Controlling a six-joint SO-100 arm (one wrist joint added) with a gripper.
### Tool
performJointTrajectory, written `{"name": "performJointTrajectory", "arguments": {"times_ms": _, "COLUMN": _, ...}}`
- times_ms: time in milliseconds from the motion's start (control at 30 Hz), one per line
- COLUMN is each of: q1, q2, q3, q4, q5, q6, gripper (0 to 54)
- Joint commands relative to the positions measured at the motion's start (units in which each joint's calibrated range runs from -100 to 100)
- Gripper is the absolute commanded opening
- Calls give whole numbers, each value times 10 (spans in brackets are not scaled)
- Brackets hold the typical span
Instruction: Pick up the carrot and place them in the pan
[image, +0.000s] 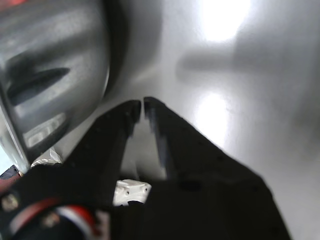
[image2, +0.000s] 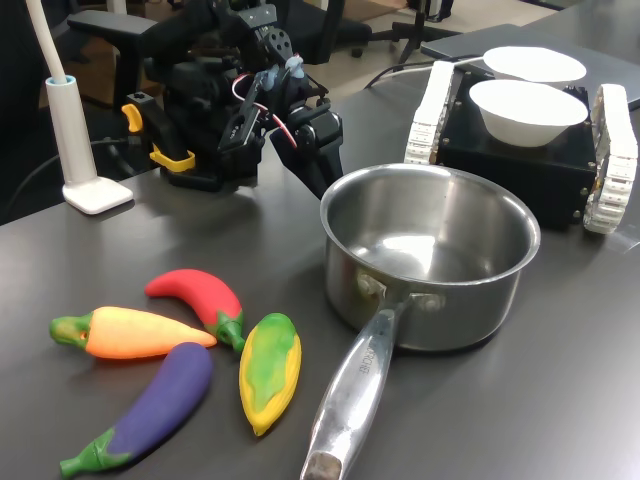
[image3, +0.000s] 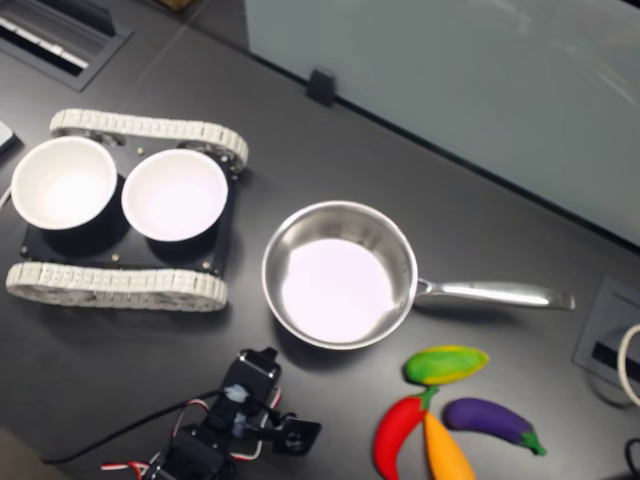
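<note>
Since the carrot (image2: 135, 333) is seen lying on the worktop (image2: 520, 400) among the other toy vegetables at the first exterior view's lower left, no part of the task is judged done: pick, carry and drop are all left. Further back, the pan (image2: 430, 255) is seen empty, handle toward the camera. Behind its rim, the claw (image: 140, 108) is held low, folded near the arm's base, tips almost closed with only a narrow gap, nothing gripped.
</note>
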Motion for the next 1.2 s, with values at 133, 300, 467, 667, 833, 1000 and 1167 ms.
{"name": "performJointTrajectory", "arguments": {"times_ms": 133, "q1": 16, "q2": -7, "q3": -67, "q4": 20, "q5": 3, "q6": -3, "gripper": 1}}
{"name": "performJointTrajectory", "arguments": {"times_ms": 300, "q1": 26, "q2": -7, "q3": -106, "q4": 42, "q5": 8, "q6": -4, "gripper": 1}}
{"name": "performJointTrajectory", "arguments": {"times_ms": 467, "q1": 33, "q2": 30, "q3": -160, "q4": 59, "q5": 7, "q6": -7, "gripper": 1}}
{"name": "performJointTrajectory", "arguments": {"times_ms": 667, "q1": 84, "q2": 65, "q3": -205, "q4": 69, "q5": 22, "q6": -39, "gripper": 1}}
{"name": "performJointTrajectory", "arguments": {"times_ms": 833, "q1": 120, "q2": 112, "q3": -282, "q4": 90, "q5": 33, "q6": -56, "gripper": 1}}
{"name": "performJointTrajectory", "arguments": {"times_ms": 1000, "q1": 162, "q2": 141, "q3": -354, "q4": 126, "q5": 51, "q6": -80, "gripper": 1}}
{"name": "performJointTrajectory", "arguments": {"times_ms": 1167, "q1": 238, "q2": 188, "q3": -426, "q4": 158, "q5": 70, "q6": -123, "gripper": 1}}
